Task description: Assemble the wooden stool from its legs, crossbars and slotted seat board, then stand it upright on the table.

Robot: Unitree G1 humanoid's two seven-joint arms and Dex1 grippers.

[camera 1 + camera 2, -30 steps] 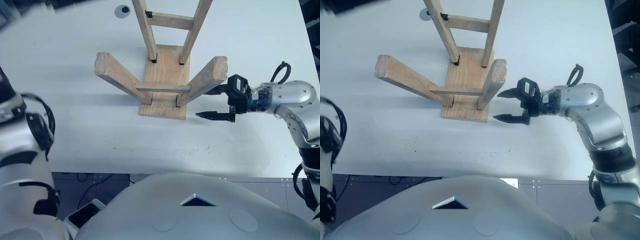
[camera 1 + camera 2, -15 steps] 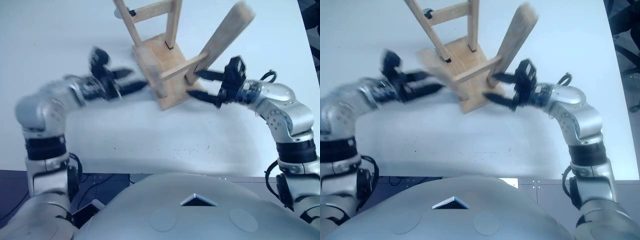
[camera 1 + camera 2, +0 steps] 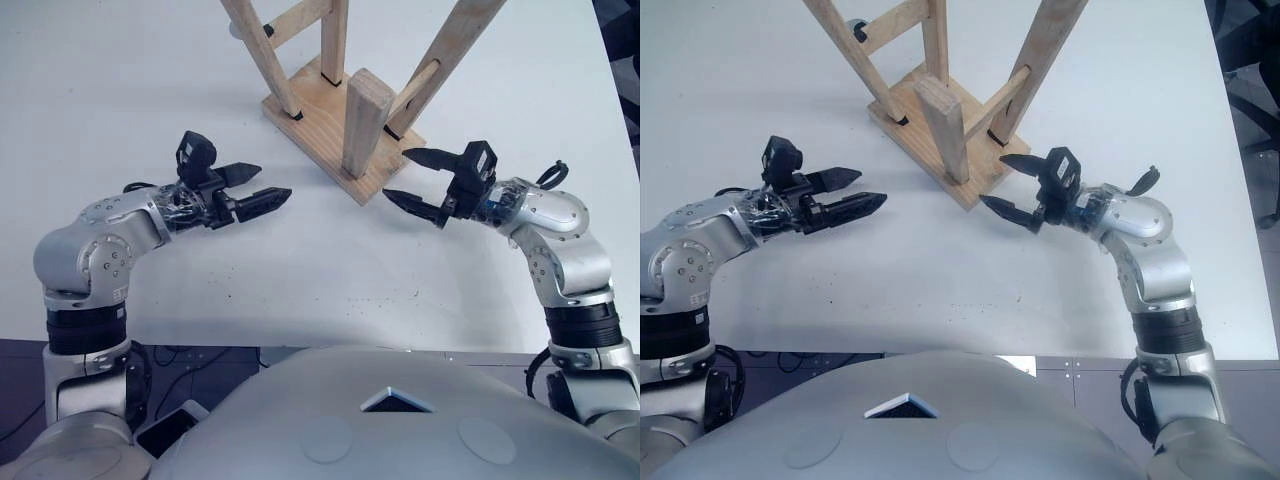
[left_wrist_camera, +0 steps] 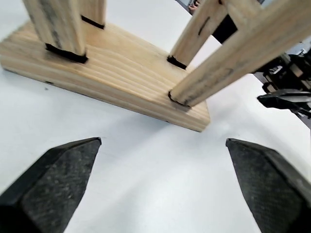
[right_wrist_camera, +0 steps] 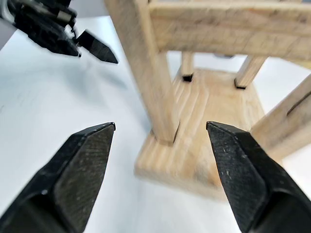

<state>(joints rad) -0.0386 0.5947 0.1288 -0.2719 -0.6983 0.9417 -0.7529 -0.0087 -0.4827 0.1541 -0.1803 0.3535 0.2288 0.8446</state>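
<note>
The wooden stool stands upside down at the table's far middle. Its slotted seat board (image 3: 311, 108) lies flat on the table, with the legs (image 3: 364, 122) pointing up and crossbars (image 3: 301, 19) joining them. My left gripper (image 3: 275, 180) is open, a short way left of the board's near corner and touching nothing. My right gripper (image 3: 395, 174) is open just right of that corner, also apart from the wood. The left wrist view has the seat board (image 4: 112, 82) ahead of its open gripper (image 4: 163, 141). In the right wrist view, the near leg (image 5: 146, 73) rises between the fingers (image 5: 82, 165).
The white table (image 3: 300, 270) is bare between the grippers and its front edge (image 3: 320, 345). A small round grommet (image 3: 853, 25) sits at the back behind a leg. The table's right edge (image 3: 612, 60) lies beyond my right arm.
The stool has turned on the table, its seat board now lying cornerwise to me. My left arm has come down to the stool's left. The right gripper shifted a little and stays open.
</note>
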